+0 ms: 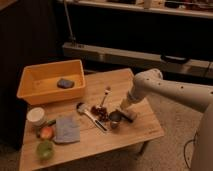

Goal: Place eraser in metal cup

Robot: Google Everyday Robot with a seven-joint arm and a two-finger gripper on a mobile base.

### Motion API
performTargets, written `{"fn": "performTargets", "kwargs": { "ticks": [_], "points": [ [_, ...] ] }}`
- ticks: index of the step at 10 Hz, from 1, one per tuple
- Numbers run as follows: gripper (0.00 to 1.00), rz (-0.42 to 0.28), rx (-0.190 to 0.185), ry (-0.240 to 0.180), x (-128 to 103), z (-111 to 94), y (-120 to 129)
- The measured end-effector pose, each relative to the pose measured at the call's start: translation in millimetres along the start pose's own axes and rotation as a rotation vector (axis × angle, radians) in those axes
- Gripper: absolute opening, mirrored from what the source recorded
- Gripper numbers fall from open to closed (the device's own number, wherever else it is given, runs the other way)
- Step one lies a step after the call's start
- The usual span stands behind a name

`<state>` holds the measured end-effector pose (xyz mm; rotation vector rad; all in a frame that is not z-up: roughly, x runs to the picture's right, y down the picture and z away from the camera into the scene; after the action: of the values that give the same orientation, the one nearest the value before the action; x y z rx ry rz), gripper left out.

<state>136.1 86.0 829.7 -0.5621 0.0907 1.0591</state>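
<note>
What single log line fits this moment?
gripper: low over table, just right of metal cup | eraser: cannot tell where | task: not confirmed done

The gripper (125,112) hangs low over the front right part of the counter (125,146), just beside the metal cup (115,119). The white arm (150,85) hides much of it. Whether it holds anything cannot be told. The eraser cannot be picked out for certain, and the cup's inside is not readable. The reddish cluster (102,114) near the counter's middle is too small to identify. The picture's right edge cuts off the arm.
</note>
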Motion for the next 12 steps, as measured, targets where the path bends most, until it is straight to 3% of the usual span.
{"fn": "performTargets", "kwargs": {
  "ticks": [4,8,12],
  "points": [
    [0.65,-0.068,-0.001,0.005,6,4,8],
    [0.65,-0.153,-0.020,0.005,1,25,20],
    [0.65,-0.183,-0.018,0.025,4,53,23]
  ]
}}
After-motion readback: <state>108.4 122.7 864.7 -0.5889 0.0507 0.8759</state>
